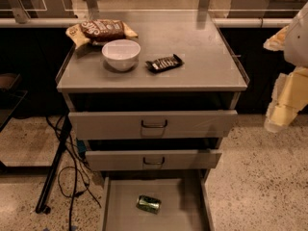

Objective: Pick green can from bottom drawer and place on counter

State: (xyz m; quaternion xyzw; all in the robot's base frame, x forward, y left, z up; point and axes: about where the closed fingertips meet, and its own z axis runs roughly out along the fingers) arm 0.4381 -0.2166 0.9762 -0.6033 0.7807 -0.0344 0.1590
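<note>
Step 1, the reach: your gripper hangs at right by the counter, grip open, & the can lies in the open bottom drawer, so next you go left & down to it.

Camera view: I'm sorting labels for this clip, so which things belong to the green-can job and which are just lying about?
Job: green can, lying in the open bottom drawer; counter; gripper, right of the cabinet, away from the can.
Lying about, all on the counter: white bowl, chip bag, black candy bar wrapper.
</note>
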